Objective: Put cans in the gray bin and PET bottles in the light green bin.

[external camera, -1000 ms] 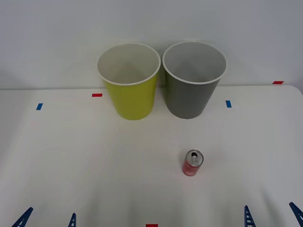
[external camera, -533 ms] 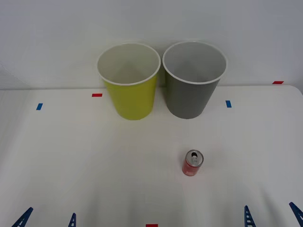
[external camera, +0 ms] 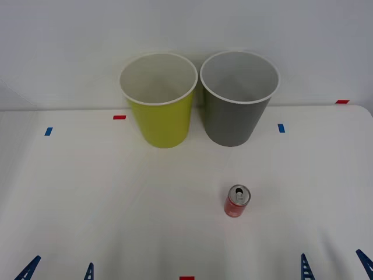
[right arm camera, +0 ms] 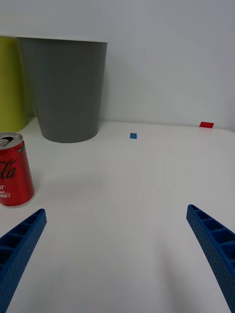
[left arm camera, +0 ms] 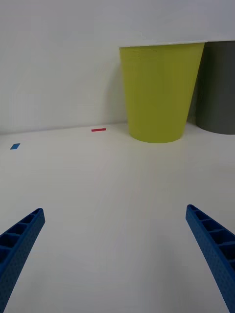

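Observation:
A small red can (external camera: 237, 202) with a silver top stands upright on the white table, in front of the gray bin (external camera: 238, 111). The light green bin (external camera: 160, 111) stands just left of the gray one, at the table's back. My right gripper (external camera: 335, 267) is open at the near right edge; in its wrist view the can (right arm camera: 14, 170) sits just ahead of one finger (right arm camera: 22, 242), with the gray bin (right arm camera: 66, 90) behind. My left gripper (external camera: 58, 269) is open at the near left edge, facing the light green bin (left arm camera: 159, 93). No PET bottles are in view.
Small blue tape marks (external camera: 281, 128) and red tape marks (external camera: 119, 117) dot the table. A white wall rises right behind the bins. The table's right edge (external camera: 367, 116) curves near the red mark at the far right.

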Controlling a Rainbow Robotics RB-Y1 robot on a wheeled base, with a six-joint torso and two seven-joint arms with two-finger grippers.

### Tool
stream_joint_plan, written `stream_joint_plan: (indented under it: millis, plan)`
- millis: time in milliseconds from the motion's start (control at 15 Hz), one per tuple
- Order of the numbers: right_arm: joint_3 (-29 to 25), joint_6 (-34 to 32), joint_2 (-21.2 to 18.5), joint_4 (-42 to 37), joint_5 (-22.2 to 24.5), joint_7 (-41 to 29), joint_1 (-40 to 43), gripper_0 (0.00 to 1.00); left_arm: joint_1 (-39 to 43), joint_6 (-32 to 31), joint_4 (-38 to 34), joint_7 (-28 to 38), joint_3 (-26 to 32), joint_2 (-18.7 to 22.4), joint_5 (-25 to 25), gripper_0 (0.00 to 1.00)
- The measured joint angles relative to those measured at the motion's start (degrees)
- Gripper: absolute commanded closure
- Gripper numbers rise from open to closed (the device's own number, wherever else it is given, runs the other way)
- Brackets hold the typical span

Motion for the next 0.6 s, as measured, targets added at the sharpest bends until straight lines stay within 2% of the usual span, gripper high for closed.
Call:
stream_joint_plan:
  millis: [600]
  plan:
    - [0.0,0.0,0.0,0.0,0.0,0.0,0.0,0.0,0.0,0.0,0.0,0.0,0.0,0.0,0.0,0.0]
